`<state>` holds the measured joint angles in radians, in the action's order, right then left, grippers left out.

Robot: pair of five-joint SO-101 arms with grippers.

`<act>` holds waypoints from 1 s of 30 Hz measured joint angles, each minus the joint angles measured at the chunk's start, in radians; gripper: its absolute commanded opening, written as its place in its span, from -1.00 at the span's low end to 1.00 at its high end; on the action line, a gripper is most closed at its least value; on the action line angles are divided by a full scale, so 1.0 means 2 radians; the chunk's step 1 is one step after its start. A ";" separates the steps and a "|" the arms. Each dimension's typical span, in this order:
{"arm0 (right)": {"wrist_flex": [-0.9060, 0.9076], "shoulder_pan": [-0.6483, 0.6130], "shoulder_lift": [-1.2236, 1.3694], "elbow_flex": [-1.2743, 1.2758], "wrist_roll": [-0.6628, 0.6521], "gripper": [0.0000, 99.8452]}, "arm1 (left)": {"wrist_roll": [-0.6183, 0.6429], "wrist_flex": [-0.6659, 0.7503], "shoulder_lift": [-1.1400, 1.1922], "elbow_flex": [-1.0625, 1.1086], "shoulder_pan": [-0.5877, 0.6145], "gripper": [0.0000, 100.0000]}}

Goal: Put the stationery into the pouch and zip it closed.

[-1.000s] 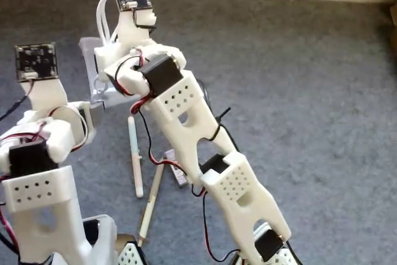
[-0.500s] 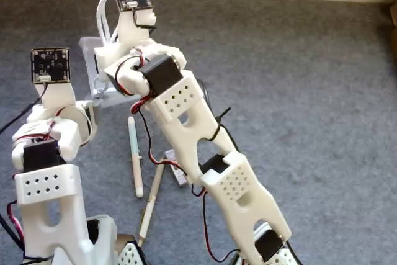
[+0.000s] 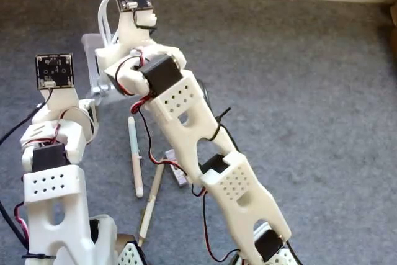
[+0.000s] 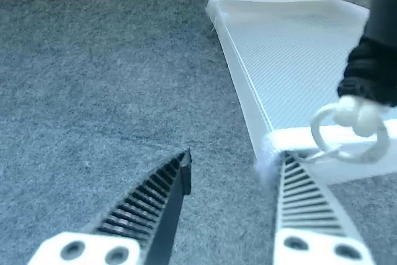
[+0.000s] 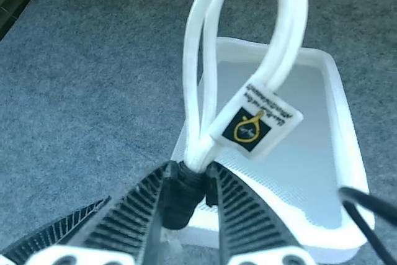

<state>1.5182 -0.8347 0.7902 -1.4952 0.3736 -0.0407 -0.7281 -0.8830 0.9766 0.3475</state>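
Note:
The translucent white pouch (image 4: 291, 72) is held up off the grey carpet at its near edge, at the back left in the high view (image 3: 93, 60). My right gripper (image 5: 188, 181) hangs over the pouch (image 5: 298, 153), shut on the black end of a white looped cord (image 5: 205, 60) with a small tag. The cord (image 3: 103, 17) rises beside the right wrist. My left gripper (image 4: 236, 159) is open in the air, one fingertip (image 4: 291, 172) at the pouch's near corner, the other over bare carpet. A pale green pen (image 3: 134, 156), a wooden pencil (image 3: 151, 203) and a small eraser-like piece (image 3: 177, 169) lie between the arms.
Grey carpet (image 3: 310, 91) stretches open to the right of the right arm (image 3: 205, 147). The left arm (image 3: 53, 178) stands at the left edge. In the left wrist view a white ring (image 4: 347, 131) hangs at the pouch's edge under a black part.
The left arm has swung right and forward toward the pouch's corner. The right arm has kept still, shut on the cord. The stationery has not moved.

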 measured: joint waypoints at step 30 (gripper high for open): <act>0.085 0.035 -0.028 -0.013 -0.002 -0.99 | 0.050 -0.048 -0.001 -0.048 -0.025 -0.99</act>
<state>1.6886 -0.7641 0.7350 -1.5213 0.3705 0.0591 -0.8232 -0.8846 0.8815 0.2984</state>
